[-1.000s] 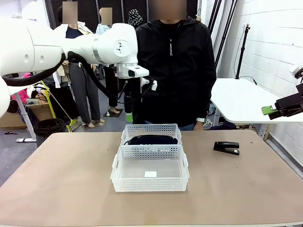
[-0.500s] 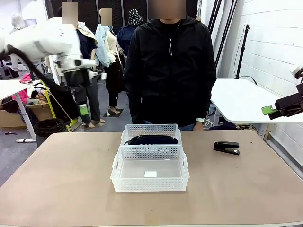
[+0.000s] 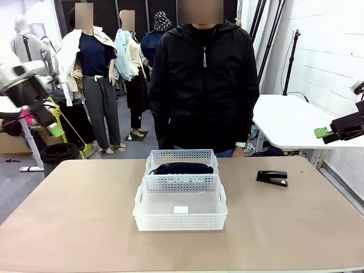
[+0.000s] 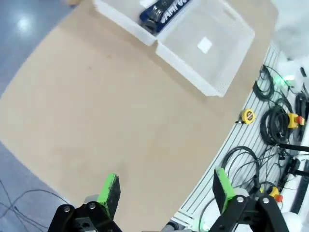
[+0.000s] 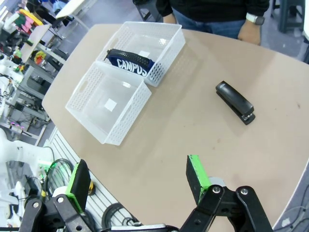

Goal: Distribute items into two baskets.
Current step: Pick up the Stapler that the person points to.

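Two white baskets stand end to end mid-table. The far basket (image 3: 181, 154) holds the navy pouch (image 3: 183, 168), whose "CAMPUS" lettering (image 5: 131, 66) reads in the right wrist view. The near basket (image 3: 180, 216) holds just a small white label. The black stapler (image 3: 272, 177) lies on the table to their right, also seen as the stapler (image 5: 235, 102) from above. My left gripper (image 4: 166, 193) hangs open, high over the table's left corner, far from the baskets (image 4: 207, 46). My right gripper (image 5: 138, 180) is open and empty, high off the right side (image 3: 325, 133).
A person in a black jacket (image 3: 205, 79) stands at the far edge, a hand (image 5: 248, 30) near the table. My left arm (image 3: 23, 85) is at the picture's far left. A white side table (image 3: 296, 122) stands at the right. Cables (image 4: 277, 116) lie below the table's near edge.
My left arm has swung from above the baskets out to the far left, away from the table's middle. The right arm, baskets, pouch and stapler have not moved.
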